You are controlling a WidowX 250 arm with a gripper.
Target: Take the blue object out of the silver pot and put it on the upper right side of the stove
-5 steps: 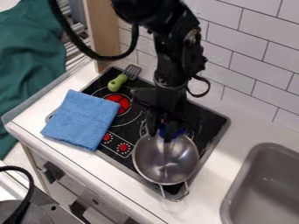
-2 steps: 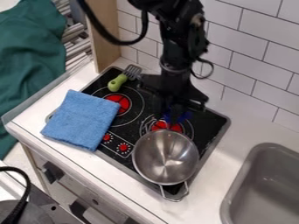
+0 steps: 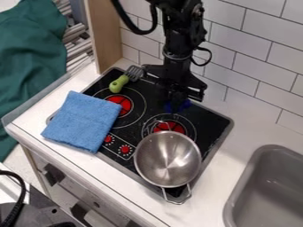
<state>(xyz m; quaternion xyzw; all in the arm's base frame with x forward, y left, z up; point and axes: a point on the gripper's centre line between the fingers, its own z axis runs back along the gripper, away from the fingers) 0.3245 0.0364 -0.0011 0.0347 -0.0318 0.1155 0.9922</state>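
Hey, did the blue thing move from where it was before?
Yes. It was over the pot's rim; now the blue thing is past the right red burner, closer to the tiled wall.

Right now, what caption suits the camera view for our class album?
Gripper holding a blue object over the stove, silver pot in front.
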